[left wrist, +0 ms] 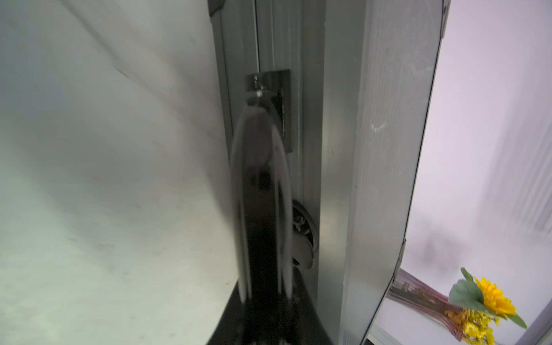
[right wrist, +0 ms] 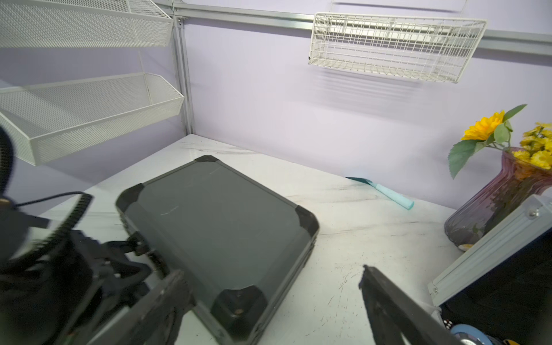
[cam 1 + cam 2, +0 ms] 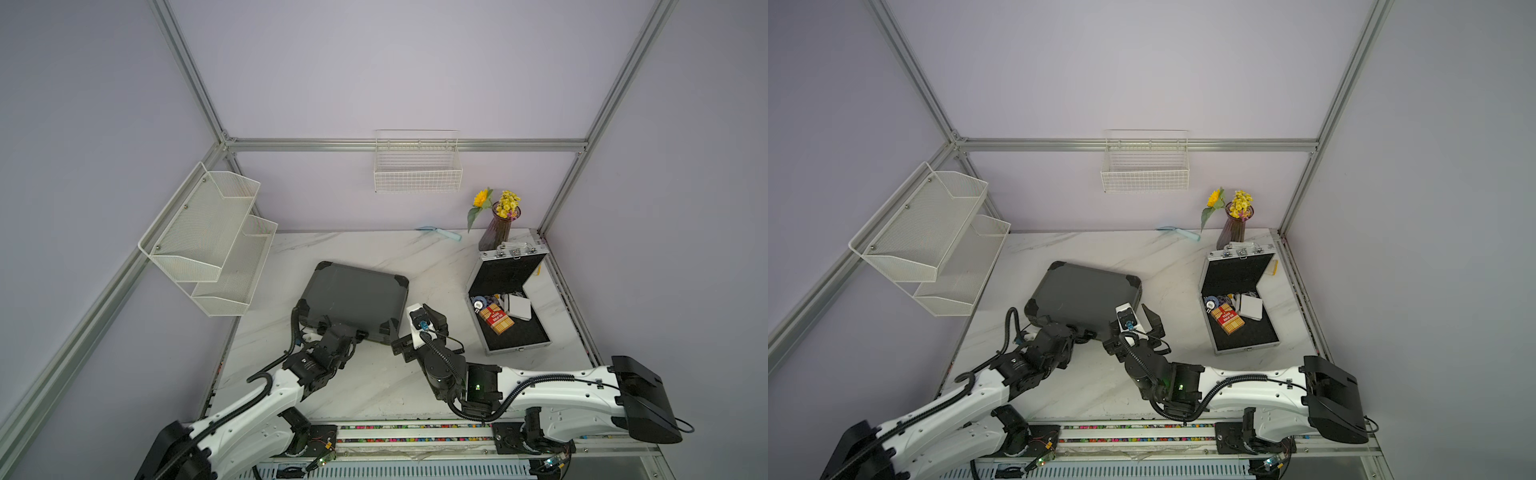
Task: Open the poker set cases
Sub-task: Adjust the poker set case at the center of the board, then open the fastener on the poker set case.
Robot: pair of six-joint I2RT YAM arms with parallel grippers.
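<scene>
Grey case point(image 3: 353, 295) (shut), long axis crosswise, skewed

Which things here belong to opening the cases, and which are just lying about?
For the job:
- grey case, lid down
- silver case, already open

Lying about:
- vase of flowers
- teal knife
- wire basket on the back wall
- mesh shelves on the side wall
</scene>
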